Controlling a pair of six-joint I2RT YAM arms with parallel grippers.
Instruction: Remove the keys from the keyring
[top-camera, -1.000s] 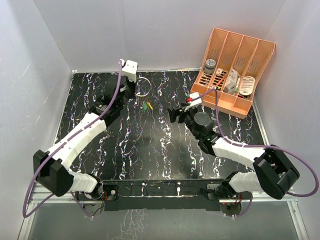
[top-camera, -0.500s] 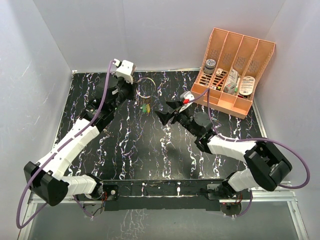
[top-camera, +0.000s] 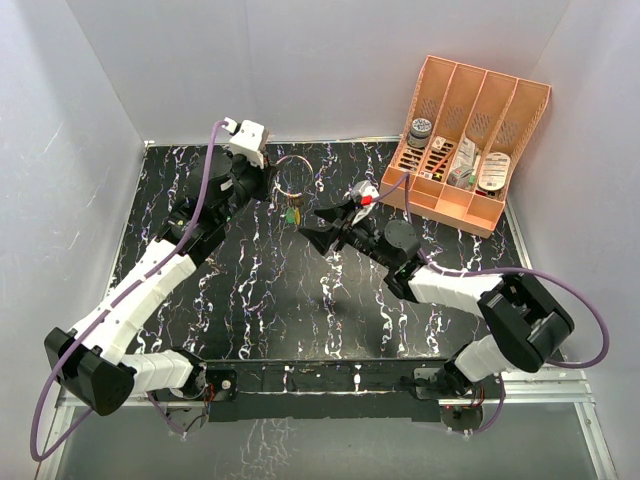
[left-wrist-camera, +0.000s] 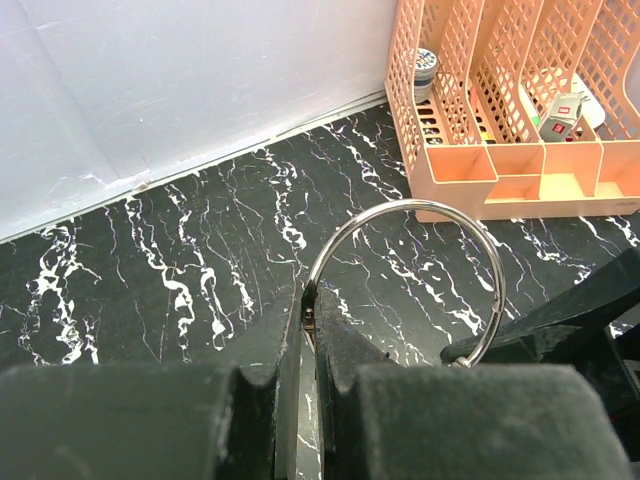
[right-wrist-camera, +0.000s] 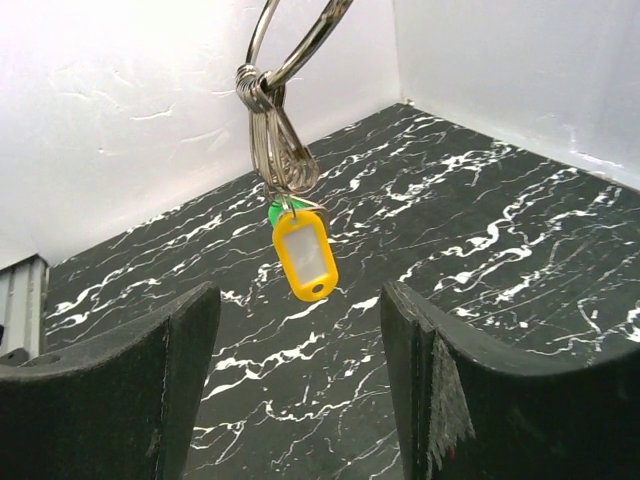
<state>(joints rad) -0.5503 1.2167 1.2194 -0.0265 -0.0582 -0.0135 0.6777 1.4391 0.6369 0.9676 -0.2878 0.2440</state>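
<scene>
Your left gripper (left-wrist-camera: 310, 335) is clamped on the keyring (left-wrist-camera: 415, 202), a thin silver wire loop held upright above the black marbled table (top-camera: 250, 280), upper centre in the top view. Small wire loops (right-wrist-camera: 282, 150) hang from it, carrying the yellow key (right-wrist-camera: 305, 255), whose head shows a plain white label window. The green key (right-wrist-camera: 279, 212) is mostly hidden behind. Your right gripper (right-wrist-camera: 297, 335) stands open just below the keys, touching nothing.

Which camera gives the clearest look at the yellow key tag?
Right wrist: the yellow key tag hangs close and centred, its whole face showing. Top external shows only a tiny speck under the keyring. Left wrist does not show it.
</scene>
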